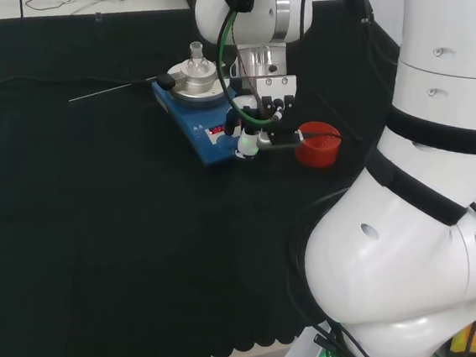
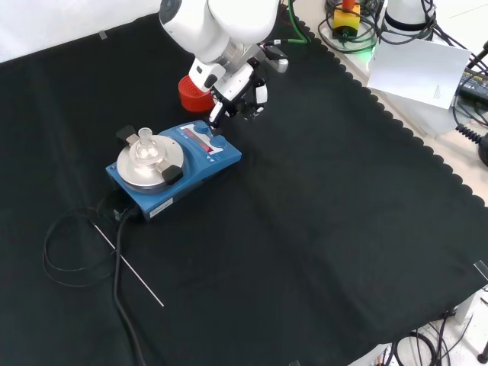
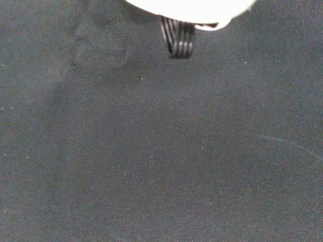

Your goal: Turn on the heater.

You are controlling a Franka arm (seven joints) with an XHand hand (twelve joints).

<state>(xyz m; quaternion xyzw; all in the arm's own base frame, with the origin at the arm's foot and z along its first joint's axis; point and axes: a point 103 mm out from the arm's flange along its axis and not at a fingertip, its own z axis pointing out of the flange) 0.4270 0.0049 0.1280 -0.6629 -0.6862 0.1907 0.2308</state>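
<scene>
The black and white hand (image 2: 242,85) hangs over the front panel of the blue heater with a round silver plate (image 2: 174,169), one finger (image 2: 217,114) pointing down at the panel's edge nearest the arm; whether its tip touches the panel cannot be told. The other fingers are bent in under the palm and hold nothing. On the plate sits a small clear glass flask (image 2: 143,152). A red ribbed ring (image 1: 318,144) lies on the black cloth of the desk (image 2: 328,229) just beside the heater and the hand. In the front view a black cable (image 2: 114,267) and a thin metal rod (image 2: 130,267) lie on the cloth below the heater.
</scene>
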